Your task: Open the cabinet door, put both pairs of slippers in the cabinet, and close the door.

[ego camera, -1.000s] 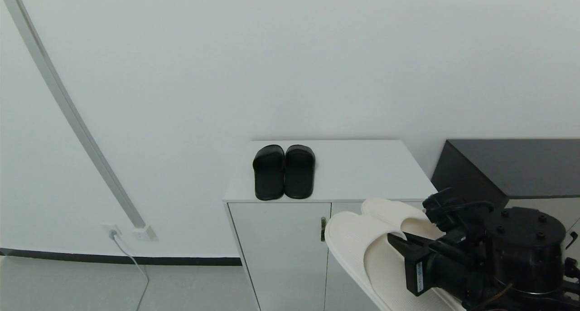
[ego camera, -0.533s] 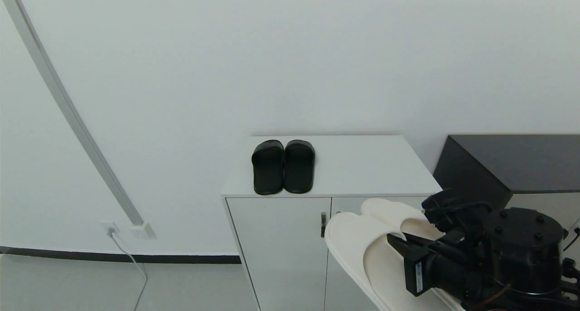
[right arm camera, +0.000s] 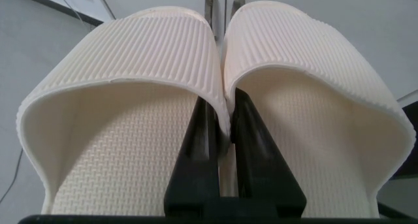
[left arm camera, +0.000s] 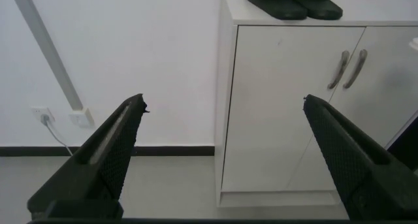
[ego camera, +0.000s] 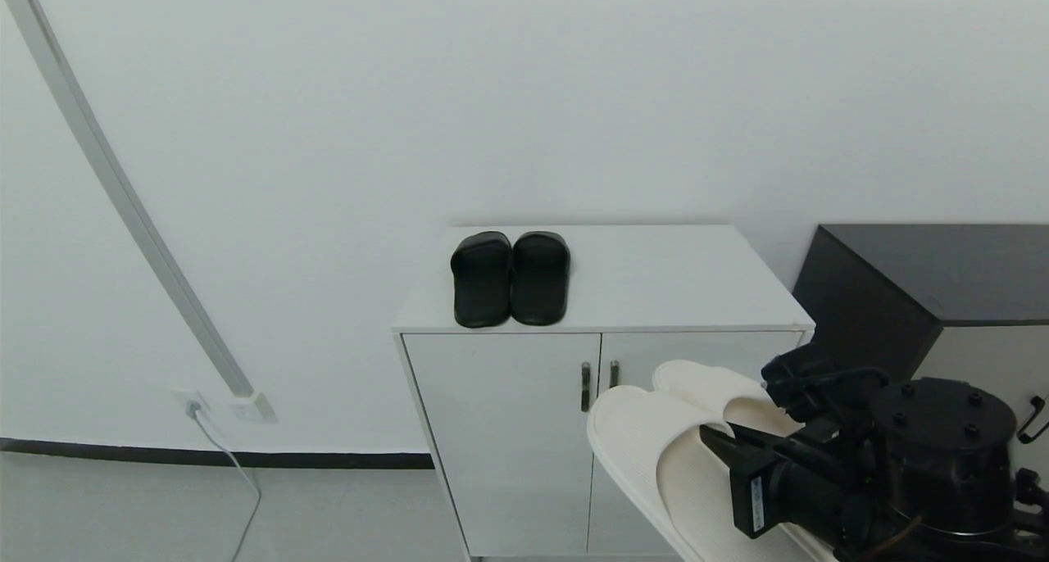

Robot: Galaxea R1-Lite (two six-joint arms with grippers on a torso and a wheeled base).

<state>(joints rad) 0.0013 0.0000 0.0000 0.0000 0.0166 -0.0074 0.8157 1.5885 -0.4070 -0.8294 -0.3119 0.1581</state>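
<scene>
The right gripper (right arm camera: 222,123) has its two black fingers pressed together on the adjoining inner edges of the pair of cream ribbed fabric slippers (right arm camera: 163,61), holding both as one bundle, toes pointing away from the wrist. In the head view this pair (ego camera: 647,431) hangs in front of the right-hand door of the white two-door cabinet (ego camera: 500,431), low and near the two slim vertical metal handles (ego camera: 585,386). Both doors look shut.

The left gripper (left arm camera: 223,101) is spread wide with nothing between its fingers and faces the cabinet front from a little way off.

The pair of black rubber slide slippers (ego camera: 510,279) lies side by side, touching, on the cabinet top near its front left edge.

The cream pair looks light, soft and floppy, so a pinch at the inner edges probably lets the outer sides sag; it may also slip. The black pair seems stiffer and grippier, best pinched where the two inner walls meet. The handles are rigid and thin, suited to the free left gripper
</scene>
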